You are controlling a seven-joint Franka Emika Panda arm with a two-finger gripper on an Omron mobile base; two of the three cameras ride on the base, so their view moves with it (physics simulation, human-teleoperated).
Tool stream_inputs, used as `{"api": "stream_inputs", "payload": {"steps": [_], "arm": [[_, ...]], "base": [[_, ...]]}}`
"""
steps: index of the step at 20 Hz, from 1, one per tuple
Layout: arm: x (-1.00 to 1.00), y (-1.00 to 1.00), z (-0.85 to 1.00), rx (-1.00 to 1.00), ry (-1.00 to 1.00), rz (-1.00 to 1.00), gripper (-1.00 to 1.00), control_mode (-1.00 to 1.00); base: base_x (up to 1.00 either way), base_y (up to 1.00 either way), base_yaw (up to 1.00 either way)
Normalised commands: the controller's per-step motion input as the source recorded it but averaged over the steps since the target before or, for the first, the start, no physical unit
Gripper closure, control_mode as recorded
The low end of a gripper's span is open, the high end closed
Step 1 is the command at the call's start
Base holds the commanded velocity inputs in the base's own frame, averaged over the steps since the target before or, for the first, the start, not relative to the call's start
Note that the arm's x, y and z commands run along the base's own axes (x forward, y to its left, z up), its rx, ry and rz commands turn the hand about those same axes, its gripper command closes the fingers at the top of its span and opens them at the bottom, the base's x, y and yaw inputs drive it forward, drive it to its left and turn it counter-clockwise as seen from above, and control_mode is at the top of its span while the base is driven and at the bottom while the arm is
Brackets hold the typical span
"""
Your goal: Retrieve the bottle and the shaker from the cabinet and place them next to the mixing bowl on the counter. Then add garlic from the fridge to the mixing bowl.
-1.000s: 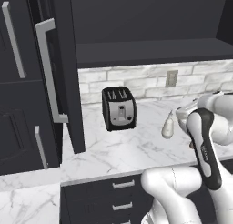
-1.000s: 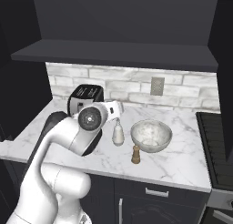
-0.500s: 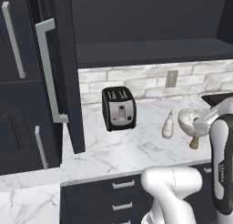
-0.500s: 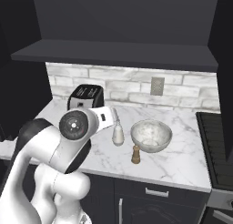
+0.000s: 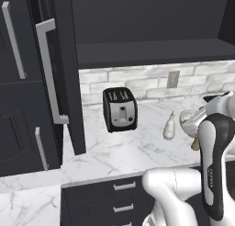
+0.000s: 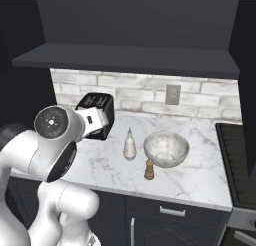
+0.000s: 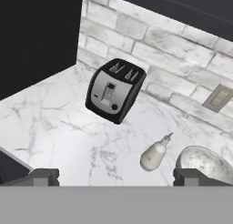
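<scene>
The creamy-white bottle (image 6: pixel 130 145) (image 5: pixel 170 128) (image 7: pixel 154 155) stands on the white marble counter (image 6: pixel 200 182), just left of the speckled mixing bowl (image 6: pixel 166 149) (image 7: pixel 205 161). The small brown shaker (image 6: pixel 148 170) stands in front of the bowl. In the left base view my arm partly covers the bowl (image 5: pixel 187 117) and the shaker (image 5: pixel 196 143). The dark cabinet (image 5: pixel 151 53) above has its door (image 5: pixel 57 73) swung open. My gripper (image 7: pixel 116 177) hangs open and empty above the counter, left of the bottle. The garlic is out of view.
A black and silver toaster (image 5: pixel 120 109) (image 7: pixel 114 90) stands against the brick backsplash, left of the bottle. A wall outlet (image 6: pixel 173 94) sits above the bowl. A dark stove top (image 6: pixel 240 160) borders the counter on the right. Tall dark doors with grey handles (image 5: pixel 13 41) stand far left.
My arm has swung back and to the left, uncovering the bottle in the right base view. The bottle, shaker and bowl have not moved. The gripper stays open.
</scene>
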Motion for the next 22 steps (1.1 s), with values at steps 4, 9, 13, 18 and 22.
{"api": "stream_inputs", "payload": {"steps": [4,9,13,18,22], "arm": [[0.00,0.52,-0.08,-0.02,-0.05,-0.05,-1.00,-1.00],[0.00,0.13,-0.33,0.00,-0.20,0.00,-1.00,-1.00],[0.00,0.14,-0.42,0.00,-0.22,0.00,-1.00,-1.00],[0.00,0.09,-0.26,0.00,-0.21,0.00,-1.00,-1.00],[-0.05,0.00,-0.26,0.00,-0.16,0.00,-1.00,-1.00]], "base": [[0.00,0.00,0.00],[0.00,0.00,0.00],[0.00,0.00,0.00],[0.00,0.00,0.00],[0.00,0.00,0.00]]}}
